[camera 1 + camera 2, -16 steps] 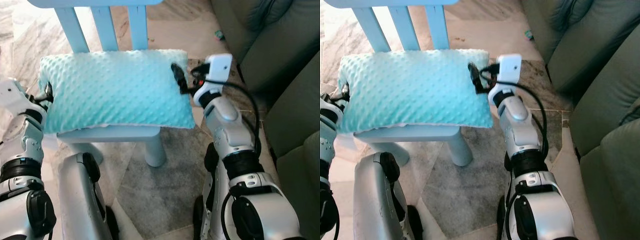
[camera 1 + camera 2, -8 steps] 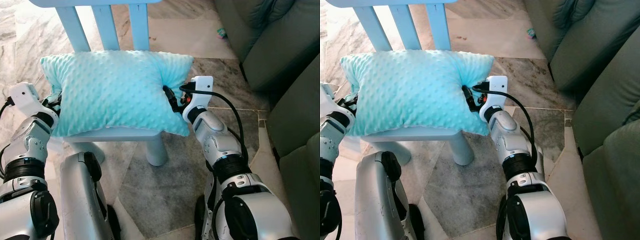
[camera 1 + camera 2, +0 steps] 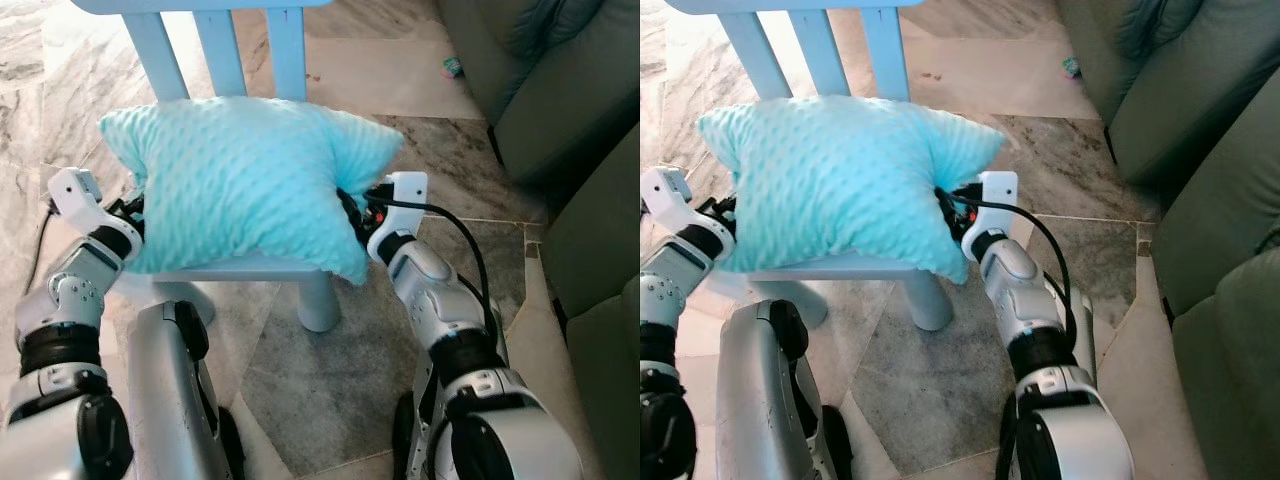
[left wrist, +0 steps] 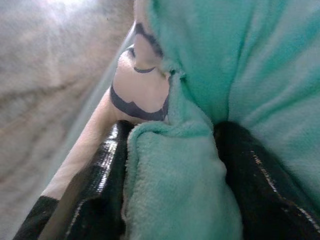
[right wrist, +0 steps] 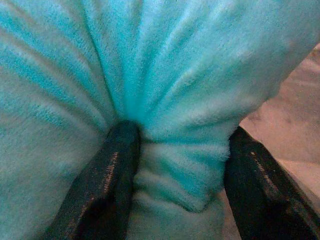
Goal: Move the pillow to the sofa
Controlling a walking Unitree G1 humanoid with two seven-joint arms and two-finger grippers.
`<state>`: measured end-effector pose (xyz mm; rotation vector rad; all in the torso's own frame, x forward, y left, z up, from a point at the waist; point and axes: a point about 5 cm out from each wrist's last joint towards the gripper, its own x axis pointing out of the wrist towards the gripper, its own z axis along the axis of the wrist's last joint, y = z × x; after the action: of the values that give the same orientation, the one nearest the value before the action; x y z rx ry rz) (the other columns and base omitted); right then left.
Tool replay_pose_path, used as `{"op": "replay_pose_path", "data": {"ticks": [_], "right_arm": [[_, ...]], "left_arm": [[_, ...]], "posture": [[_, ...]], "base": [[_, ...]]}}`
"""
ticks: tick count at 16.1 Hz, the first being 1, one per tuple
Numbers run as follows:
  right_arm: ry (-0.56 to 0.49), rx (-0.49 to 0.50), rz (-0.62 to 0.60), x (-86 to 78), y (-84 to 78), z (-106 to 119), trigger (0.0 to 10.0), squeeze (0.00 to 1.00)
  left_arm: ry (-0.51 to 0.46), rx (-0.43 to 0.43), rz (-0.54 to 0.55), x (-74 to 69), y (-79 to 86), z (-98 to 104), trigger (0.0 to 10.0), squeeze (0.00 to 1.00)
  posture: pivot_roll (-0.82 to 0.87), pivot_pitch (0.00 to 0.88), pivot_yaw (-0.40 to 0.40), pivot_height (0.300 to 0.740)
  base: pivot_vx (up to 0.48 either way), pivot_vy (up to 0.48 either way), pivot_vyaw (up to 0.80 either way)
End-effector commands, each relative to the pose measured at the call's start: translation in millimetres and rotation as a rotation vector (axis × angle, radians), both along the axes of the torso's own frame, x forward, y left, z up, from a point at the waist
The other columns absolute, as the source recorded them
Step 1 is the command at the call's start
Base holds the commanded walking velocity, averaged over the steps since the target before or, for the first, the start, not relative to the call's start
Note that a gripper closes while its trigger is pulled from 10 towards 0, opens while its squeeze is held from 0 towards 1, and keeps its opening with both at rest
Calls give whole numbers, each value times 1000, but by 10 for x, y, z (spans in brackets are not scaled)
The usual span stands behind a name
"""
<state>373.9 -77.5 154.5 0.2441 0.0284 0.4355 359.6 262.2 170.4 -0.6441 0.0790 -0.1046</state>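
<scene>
Both grippers — left gripper (image 4: 172, 200), right gripper (image 5: 175, 170) — pinch opposite edges of the turquoise pillow (image 3: 240, 180), hiding the blue chair (image 3: 270, 270) seat beneath; marble floor (image 3: 400, 160), green sofa (image 3: 570, 120) at right.

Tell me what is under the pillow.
Under the pillow is the light blue chair; its seat edge and two legs show, most of the seat is covered. The left gripper and right gripper pinch its ends.
</scene>
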Motion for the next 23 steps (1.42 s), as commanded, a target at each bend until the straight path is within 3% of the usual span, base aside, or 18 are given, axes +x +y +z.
{"op": "replay_pose_path", "data": {"ticks": [1, 6, 23], "right_arm": [[80, -4, 42, -77, 79, -184, 0, 0], [82, -7, 62, -100, 163, -176, 0, 0], [142, -50, 141, -207, 218, -324, 0, 0]], "left_arm": [[99, -58, -29, -64, -71, -233, 0, 0], [84, -62, -32, -100, -70, -199, 0, 0], [65, -80, -38, -149, -81, -227, 0, 0]], "posture": [[-84, 342, 36, 320], [-77, 351, 42, 320], [-75, 362, 42, 320]], "base": [[0, 0, 0], [0, 0, 0], [0, 0, 0]]}}
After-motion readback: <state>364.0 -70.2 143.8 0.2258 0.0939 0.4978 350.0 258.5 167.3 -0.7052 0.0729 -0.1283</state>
